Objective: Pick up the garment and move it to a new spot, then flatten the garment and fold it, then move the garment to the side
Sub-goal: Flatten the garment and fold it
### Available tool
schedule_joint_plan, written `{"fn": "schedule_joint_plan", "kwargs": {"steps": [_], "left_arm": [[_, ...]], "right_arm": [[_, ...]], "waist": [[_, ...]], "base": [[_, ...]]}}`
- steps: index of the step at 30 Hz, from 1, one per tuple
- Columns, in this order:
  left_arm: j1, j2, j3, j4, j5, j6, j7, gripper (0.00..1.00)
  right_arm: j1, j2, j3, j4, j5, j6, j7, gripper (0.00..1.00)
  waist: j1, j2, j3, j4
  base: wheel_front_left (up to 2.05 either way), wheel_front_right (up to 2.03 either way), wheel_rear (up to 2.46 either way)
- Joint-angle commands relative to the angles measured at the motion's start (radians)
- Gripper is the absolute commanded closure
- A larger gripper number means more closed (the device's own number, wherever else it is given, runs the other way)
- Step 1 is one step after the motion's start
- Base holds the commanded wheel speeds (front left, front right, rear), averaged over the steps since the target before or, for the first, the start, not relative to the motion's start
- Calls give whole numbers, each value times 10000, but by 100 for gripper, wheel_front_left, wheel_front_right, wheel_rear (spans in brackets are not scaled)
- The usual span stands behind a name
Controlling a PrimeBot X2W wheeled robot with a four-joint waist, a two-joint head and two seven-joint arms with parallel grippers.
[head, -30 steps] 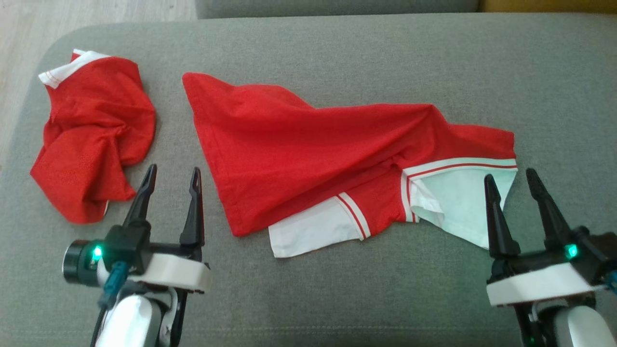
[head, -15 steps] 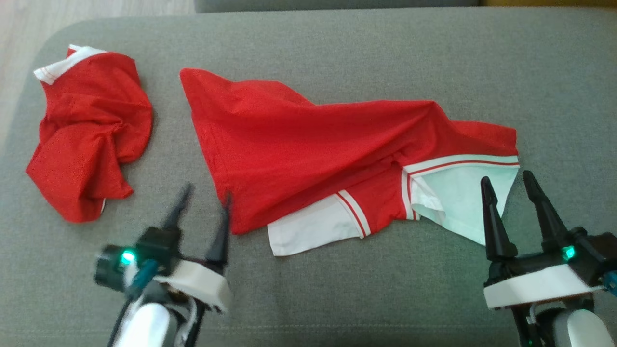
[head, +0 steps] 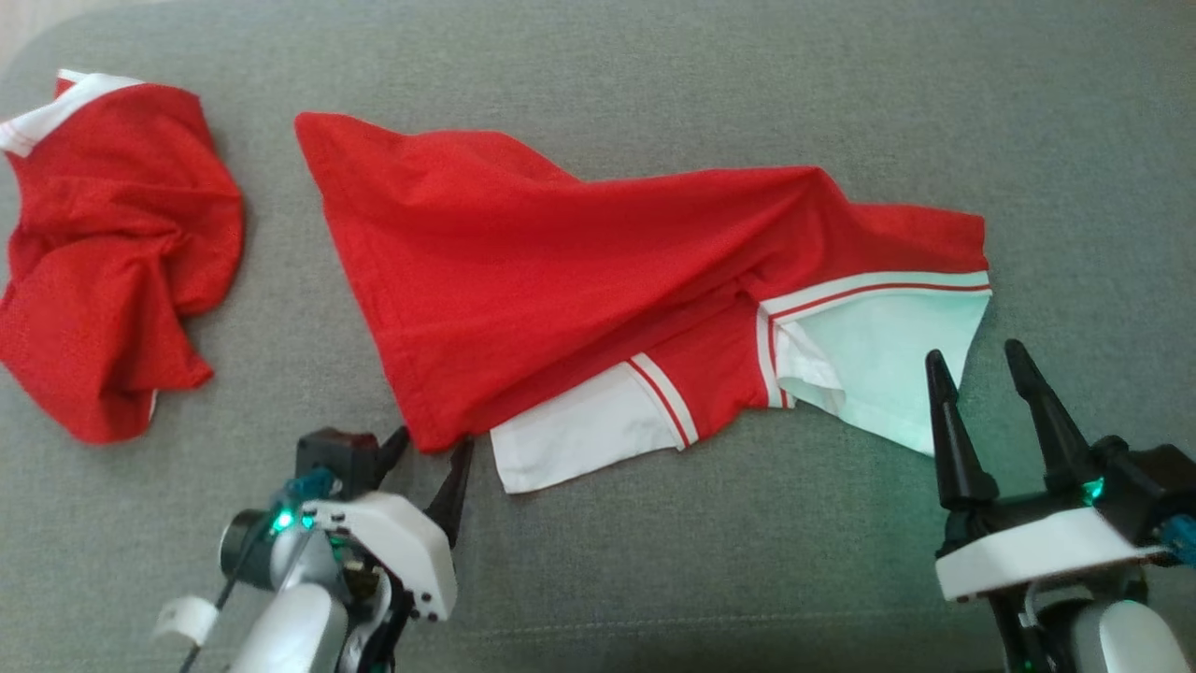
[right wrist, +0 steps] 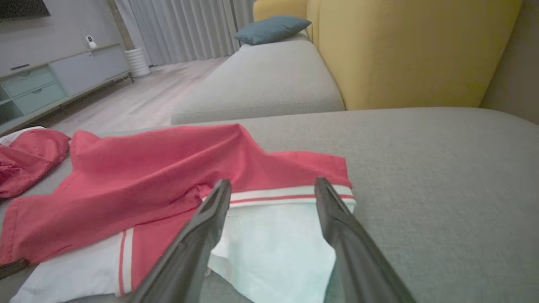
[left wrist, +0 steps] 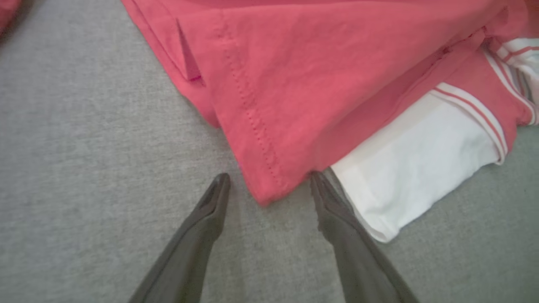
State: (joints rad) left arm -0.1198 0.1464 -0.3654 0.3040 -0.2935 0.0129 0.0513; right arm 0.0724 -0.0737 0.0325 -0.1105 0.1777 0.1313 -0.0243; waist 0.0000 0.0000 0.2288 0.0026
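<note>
**At the hem corner**

My left end effector [head: 433, 442], spread wide, has just swung over to straddle the red corner of the garment [head: 561, 271] on the sofa [head: 710, 579]. The right end effector [head: 974, 350], also spread, hovers by its pale end. I'd grasp next.

Grey sofa [head: 654, 579], teal pillow [right wrist: 271, 28]
</note>
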Motion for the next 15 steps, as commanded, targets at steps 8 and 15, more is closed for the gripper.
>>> {"fn": "schedule_joint_plan", "kwargs": {"steps": [8,15], "left_arm": [[-669,147,376,-65,-243,-238,253,100],[-866,224,307,-231,-72,-129,-24,100]], "right_arm": [[25,-103,-602,389,-41,-6,1527,0],[-342,-66,-568,1215,-72,-6,2867,0]], "waist": [[0,0,230,-144],[0,0,491,15]], "base": [[0,0,0],[0,0,0]]}}
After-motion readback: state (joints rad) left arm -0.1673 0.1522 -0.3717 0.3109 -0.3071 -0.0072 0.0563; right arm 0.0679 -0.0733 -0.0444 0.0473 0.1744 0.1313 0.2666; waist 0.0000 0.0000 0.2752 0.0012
